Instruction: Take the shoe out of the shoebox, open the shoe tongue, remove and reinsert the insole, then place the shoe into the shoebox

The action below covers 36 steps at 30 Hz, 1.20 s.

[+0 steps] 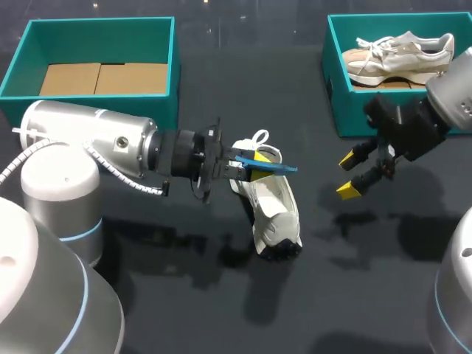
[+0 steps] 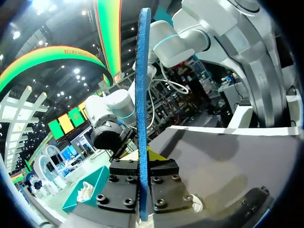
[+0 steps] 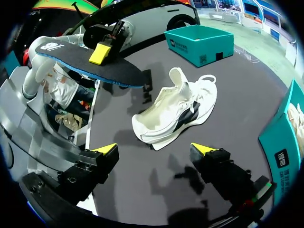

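Note:
A white shoe rests on the dark table near the middle, its tongue pulled up. Above it my left gripper is shut on a blue-edged insole, held clear of the shoe. In the left wrist view the insole stands edge-on between the fingers of the left gripper. From the right wrist the insole shows its dark top beyond the shoe. My right gripper hangs open to the right of the shoe, with nothing between its fingers.
A teal shoebox at the back right holds a second pale shoe. Another teal box at the back left has cardboard in its bottom. Open dark table lies in front of the white shoe.

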Tool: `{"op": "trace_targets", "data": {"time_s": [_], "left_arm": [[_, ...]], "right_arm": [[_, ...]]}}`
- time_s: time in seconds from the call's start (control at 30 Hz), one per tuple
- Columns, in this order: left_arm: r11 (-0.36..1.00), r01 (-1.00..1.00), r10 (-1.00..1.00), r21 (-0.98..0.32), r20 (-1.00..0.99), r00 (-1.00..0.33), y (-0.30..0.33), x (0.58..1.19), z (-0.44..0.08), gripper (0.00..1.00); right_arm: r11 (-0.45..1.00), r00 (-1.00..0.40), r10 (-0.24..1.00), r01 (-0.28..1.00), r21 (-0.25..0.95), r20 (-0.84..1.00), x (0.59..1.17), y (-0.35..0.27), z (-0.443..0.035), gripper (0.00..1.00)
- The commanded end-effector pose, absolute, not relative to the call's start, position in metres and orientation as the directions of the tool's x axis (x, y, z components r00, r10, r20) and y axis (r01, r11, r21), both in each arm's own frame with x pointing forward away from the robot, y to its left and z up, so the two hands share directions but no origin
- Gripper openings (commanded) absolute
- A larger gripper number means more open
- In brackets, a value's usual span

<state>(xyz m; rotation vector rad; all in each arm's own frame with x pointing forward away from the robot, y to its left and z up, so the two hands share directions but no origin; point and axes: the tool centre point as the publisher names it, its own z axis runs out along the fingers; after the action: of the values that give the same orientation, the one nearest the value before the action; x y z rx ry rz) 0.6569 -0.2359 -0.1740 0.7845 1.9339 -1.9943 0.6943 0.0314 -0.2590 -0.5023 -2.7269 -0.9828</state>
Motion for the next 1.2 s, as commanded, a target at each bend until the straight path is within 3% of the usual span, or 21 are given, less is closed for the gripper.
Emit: {"op": "trace_targets", "data": {"time_s": [0.03, 0.1, 0.5, 0.7, 0.97, 1.2], "left_arm": [[-0.1, 0.386, 0.131, -0.917, -0.397, -0.909, -0.242, 0.645, -0.178, 0.0], [-0.086, 0.384, 0.128, -0.92, -0.392, -0.911, -0.241, 0.644, -0.179, 0.0], [-0.086, 0.384, 0.128, -0.92, -0.392, -0.911, -0.241, 0.644, -0.179, 0.0], [-0.121, 0.153, -0.024, -0.981, -0.151, -0.988, -0.249, 0.638, -0.183, 0.0], [-0.156, -0.036, -0.124, -0.987, 0.056, -0.991, -0.256, 0.639, -0.188, 0.0], [-0.095, 0.084, -0.16, -0.992, -0.068, -0.985, -0.254, 0.639, -0.19, 0.0]], "right_arm": [[0.779, -0.964, 0.227, 0.267, 0.567, 0.142, 0.688, 0.033, -0.268, 1.0], [0.83, -0.974, 0.188, 0.225, 0.51, 0.125, 0.687, 0.036, -0.275, 1.0], [0.83, -0.974, 0.188, 0.225, 0.51, 0.125, 0.687, 0.036, -0.275, 1.0], [0.84, -0.982, 0.167, 0.191, 0.507, 0.093, 0.689, 0.032, -0.286, 1.0], [0.864, -0.991, 0.124, 0.129, 0.486, 0.043, 0.686, 0.033, -0.299, 1.0], [0.882, -0.996, 0.089, 0.09, 0.462, 0.025, 0.681, 0.04, -0.31, 1.0]]}}
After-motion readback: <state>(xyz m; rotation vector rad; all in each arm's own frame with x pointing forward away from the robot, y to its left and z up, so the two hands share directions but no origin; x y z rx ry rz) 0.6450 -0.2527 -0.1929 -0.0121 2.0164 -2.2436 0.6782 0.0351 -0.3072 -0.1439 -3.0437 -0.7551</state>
